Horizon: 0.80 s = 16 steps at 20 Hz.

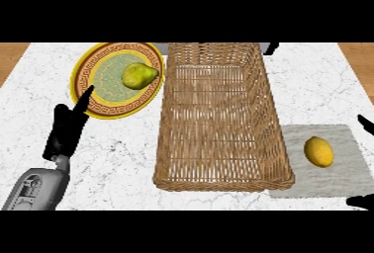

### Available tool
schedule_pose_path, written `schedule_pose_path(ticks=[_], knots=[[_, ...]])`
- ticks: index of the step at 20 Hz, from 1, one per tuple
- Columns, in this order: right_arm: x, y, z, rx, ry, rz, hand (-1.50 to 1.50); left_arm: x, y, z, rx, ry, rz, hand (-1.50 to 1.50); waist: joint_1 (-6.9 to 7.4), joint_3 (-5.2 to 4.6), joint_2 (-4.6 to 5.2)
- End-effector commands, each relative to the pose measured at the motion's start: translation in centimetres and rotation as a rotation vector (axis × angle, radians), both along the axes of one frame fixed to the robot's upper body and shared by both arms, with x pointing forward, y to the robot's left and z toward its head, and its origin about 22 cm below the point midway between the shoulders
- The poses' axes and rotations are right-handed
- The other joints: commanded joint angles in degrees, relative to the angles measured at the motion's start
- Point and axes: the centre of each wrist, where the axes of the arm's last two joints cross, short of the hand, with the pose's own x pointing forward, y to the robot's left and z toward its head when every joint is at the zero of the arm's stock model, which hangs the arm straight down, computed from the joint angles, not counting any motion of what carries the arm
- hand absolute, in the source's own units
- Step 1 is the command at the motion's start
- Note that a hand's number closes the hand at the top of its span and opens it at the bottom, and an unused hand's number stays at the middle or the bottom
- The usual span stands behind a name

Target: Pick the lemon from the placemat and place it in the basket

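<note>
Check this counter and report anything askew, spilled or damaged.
Nothing stands out. The lemon lies whole on the placemat. The basket sits upright beside it, and a green fruit rests on the plate. Nothing looks spilled or broken.

We count one lemon (318, 151) and one green fruit (139, 75), two fruits in all. We count one basket (219, 181), one plate (82, 74), one placemat (343, 143) and one desk (116, 158). We count two hands: one left hand (67, 131), and parts of one right hand (362, 200) at the right edge. One grey forearm (36, 190) shows.
</note>
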Motion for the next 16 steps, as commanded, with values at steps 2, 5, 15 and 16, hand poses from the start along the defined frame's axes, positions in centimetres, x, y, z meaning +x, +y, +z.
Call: schedule_pose_path(ticks=[2, 5, 15, 16], knots=[[1.2, 1.9, -1.7, -0.014, -0.018, -0.017, -1.5, 1.0, 2.0, 0.7, -0.017, 0.008, -0.003, 0.0, -0.05, 0.01, 0.04], [3.0, 1.6, -1.2, 0.004, -0.02, -0.005, -1.5, -0.1, -0.4, -1.5, -0.009, 0.003, -0.014, 0.0, 0.04, 0.01, 0.03], [4.6, 3.0, -3.8, 0.005, -0.001, -0.003, -1.5, 1.0, 0.0, 1.6, -0.01, -0.002, 0.003, 0.0, 0.04, 0.02, 0.01], [4.2, 3.5, -4.5, -0.018, 0.017, 0.026, -1.5, 0.5, -0.5, 0.3, -0.029, 0.009, -0.013, 0.0, 0.01, 0.01, 0.02]])
